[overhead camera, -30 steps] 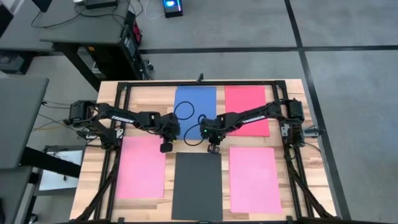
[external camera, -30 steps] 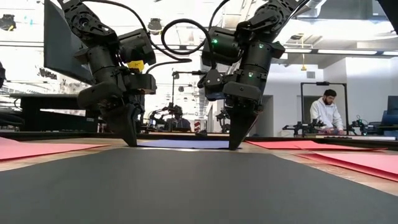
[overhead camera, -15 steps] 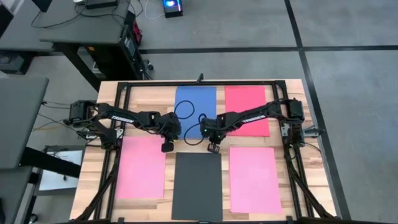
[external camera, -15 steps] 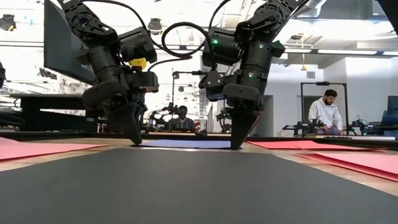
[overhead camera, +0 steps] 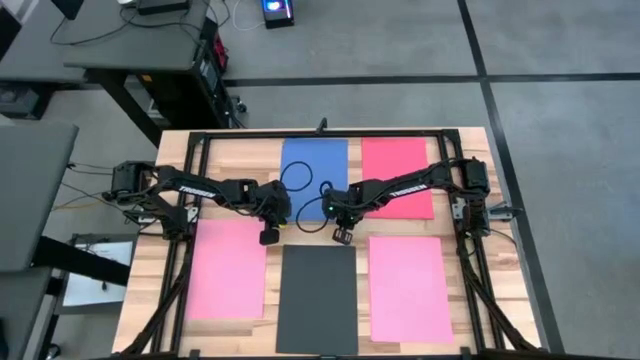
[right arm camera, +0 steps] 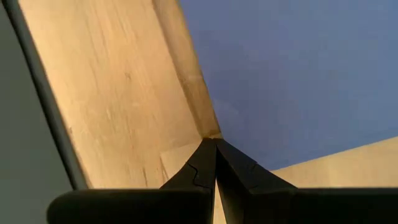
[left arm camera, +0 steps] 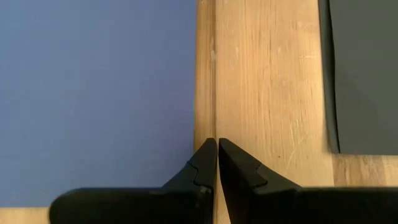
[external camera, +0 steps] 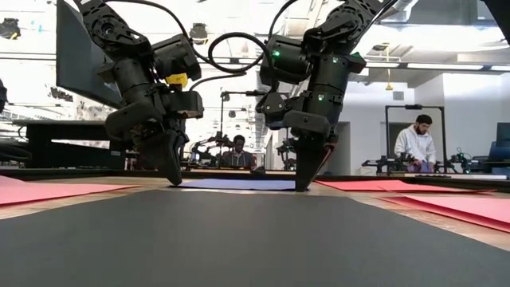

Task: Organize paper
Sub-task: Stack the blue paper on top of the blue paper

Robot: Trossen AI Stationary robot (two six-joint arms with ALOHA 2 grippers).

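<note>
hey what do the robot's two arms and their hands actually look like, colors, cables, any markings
Both arms are dark, nearly black, with white lettering along the forearm. The left hand and right hand each end in two slim black fingers tapering to a point. Black cables loop above the wrists. The left wrist carries a yellow tag; the right shows small green lights.

Wooden table [overhead camera: 470, 300] carries five flat sheets — blue sheet [overhead camera: 314, 160] and red sheet [overhead camera: 397, 165] along the far edge. Nearer: left pink sheet [overhead camera: 227, 270], dark grey sheet [overhead camera: 317, 300] in the middle, right pink sheet [overhead camera: 409, 288] — all apart, none overlapping.
</note>
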